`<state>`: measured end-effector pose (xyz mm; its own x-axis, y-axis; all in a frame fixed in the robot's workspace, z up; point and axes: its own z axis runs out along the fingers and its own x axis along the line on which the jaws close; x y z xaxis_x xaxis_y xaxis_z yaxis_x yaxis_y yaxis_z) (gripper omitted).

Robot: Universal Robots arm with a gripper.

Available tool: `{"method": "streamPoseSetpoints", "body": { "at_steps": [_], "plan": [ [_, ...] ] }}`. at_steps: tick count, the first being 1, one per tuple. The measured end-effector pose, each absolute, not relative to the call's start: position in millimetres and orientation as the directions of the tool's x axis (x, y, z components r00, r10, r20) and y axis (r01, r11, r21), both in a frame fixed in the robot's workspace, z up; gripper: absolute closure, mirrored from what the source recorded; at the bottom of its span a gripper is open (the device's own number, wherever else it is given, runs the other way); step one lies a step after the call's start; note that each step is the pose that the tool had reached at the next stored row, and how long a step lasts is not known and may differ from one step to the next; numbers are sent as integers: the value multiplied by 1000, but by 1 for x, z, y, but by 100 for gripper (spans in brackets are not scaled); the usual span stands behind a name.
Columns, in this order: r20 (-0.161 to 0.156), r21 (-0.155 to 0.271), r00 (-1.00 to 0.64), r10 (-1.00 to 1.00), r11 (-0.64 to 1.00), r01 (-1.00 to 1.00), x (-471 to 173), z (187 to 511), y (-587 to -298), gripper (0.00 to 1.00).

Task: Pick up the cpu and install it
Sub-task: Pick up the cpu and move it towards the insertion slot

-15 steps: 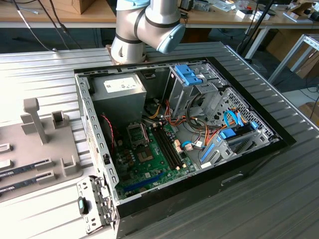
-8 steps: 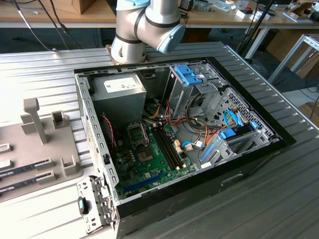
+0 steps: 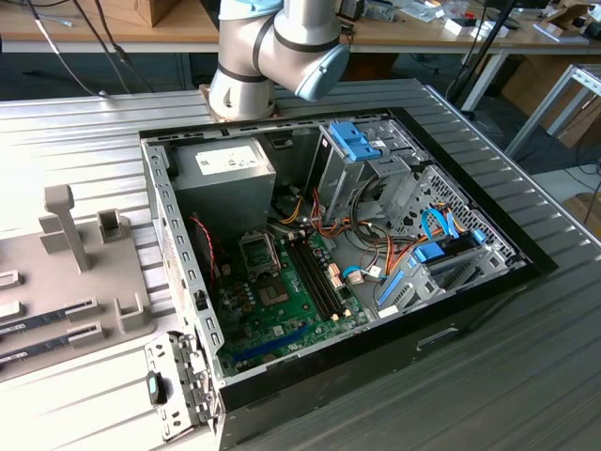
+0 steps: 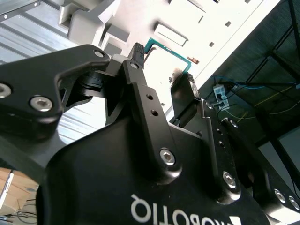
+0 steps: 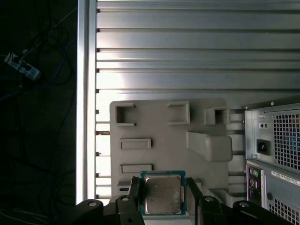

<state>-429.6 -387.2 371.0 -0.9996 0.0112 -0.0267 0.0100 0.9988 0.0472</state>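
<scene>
The cpu (image 5: 162, 194) is a small square chip with a silver-grey top and a green rim, gripped between my two black fingers (image 5: 135, 199). My gripper (image 5: 162, 187) is shut on it, well above the grey holder plate (image 5: 159, 126). In the second wrist view the cpu's green edge (image 4: 165, 47) spans the gap between the fingertips of the gripper (image 4: 164, 63). The dark socket frame (image 3: 258, 252) sits on the green motherboard (image 3: 291, 301) inside the open computer case, with the arm's elbow (image 3: 272, 47) behind the case.
The grey power-supply box (image 3: 225, 174) stands in the case's back corner. Drive cages with blue clips (image 3: 362, 141) and bundled cables (image 3: 376, 254) fill the exterior view's right. The grey holder plate (image 3: 84, 282) with memory sticks (image 3: 47, 319) lies on the ribbed metal table (image 3: 84, 141).
</scene>
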Motion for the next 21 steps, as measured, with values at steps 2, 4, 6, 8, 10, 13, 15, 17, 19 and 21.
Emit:
{"method": "streamPoseSetpoints", "body": {
  "at_steps": [2, 4, 6, 8, 10, 13, 15, 17, 19, 21],
  "plan": [
    [-27, 47, -1000, 11, 999, 10, -429, 371, -387, 53],
    [-27, 47, -1000, 11, 999, 10, -428, 371, -387, 53],
    [-27, 47, -1000, 11, 999, 10, -427, 371, -387, 53],
    [-27, 47, -1000, 11, 999, 10, -426, 371, -387, 53],
    [-27, 47, -1000, 11, 999, 10, -425, 371, -387, 53],
    [-27, 47, -1000, 11, 999, 10, -425, 371, -387, 53],
    [-27, 47, -1000, 11, 999, 10, -424, 371, -387, 53],
    [-27, 47, -1000, 11, 999, 10, -424, 371, -387, 53],
    [-27, 47, -1000, 11, 999, 10, -423, 371, -387, 53],
    [-27, 47, -1000, 11, 999, 10, -423, 371, -387, 53]
  ]
}}
